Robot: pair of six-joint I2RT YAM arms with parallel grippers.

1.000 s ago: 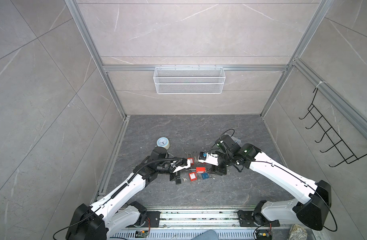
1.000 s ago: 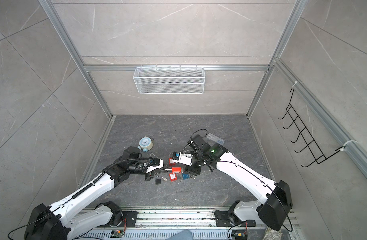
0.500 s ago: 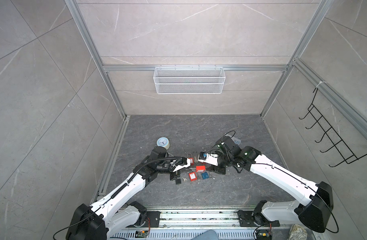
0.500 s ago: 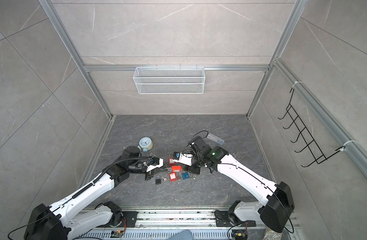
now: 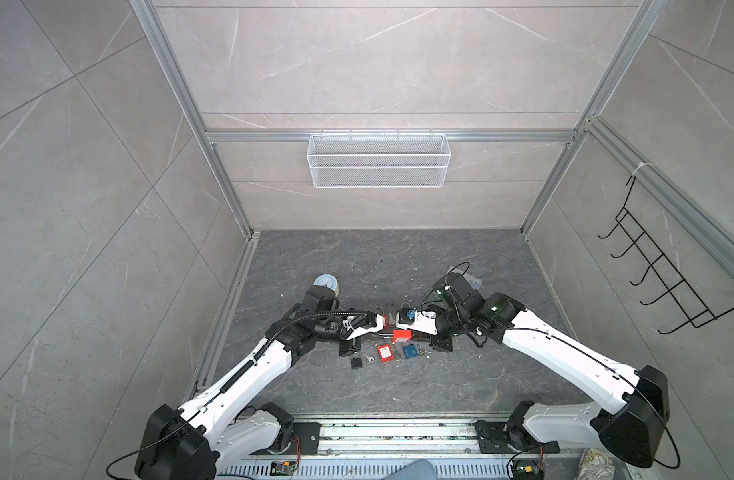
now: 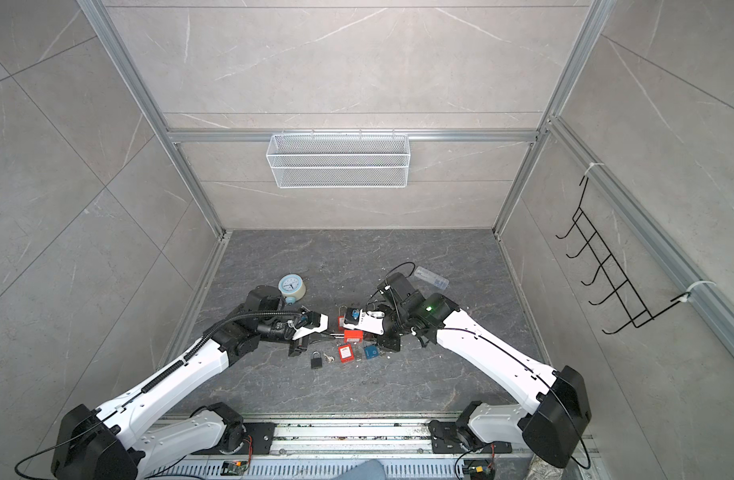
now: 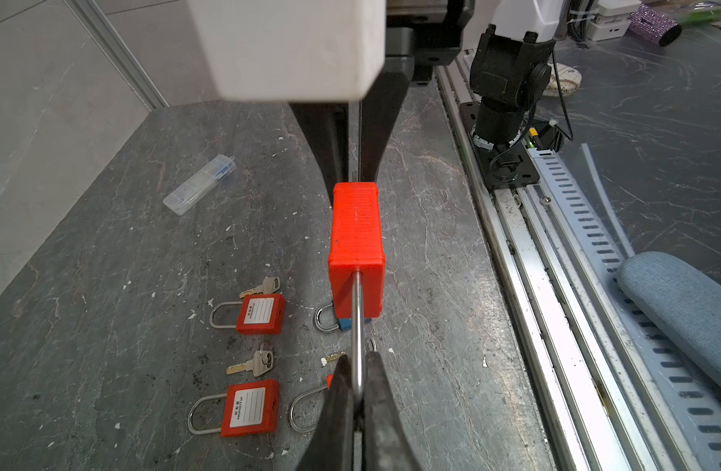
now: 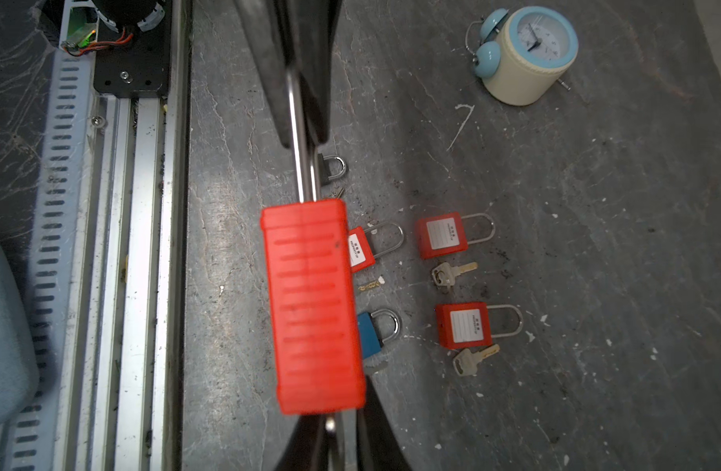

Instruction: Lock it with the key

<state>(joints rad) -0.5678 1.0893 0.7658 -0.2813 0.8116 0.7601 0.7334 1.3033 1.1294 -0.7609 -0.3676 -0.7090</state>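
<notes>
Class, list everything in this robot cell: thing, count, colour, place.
held padlock: one, red, above the floor
floor padlocks: three, red, on the floor, one partly hidden
blue padlock: one, blue, floor
black padlock: one, black, floor
loose keys: at least four seen, silver and brass-coloured, among floor padlocks
inserted key: one, silver, apparently in held padlock's base
alarm clock: one, cream and blue, floor
clear box: one, transparent, floor
wire basket: one, white, back wall
hook rack: one, black, side wall
left gripper: one, black, shut on held padlock's shackle
right gripper: one, black, closing on inserted key
</notes>
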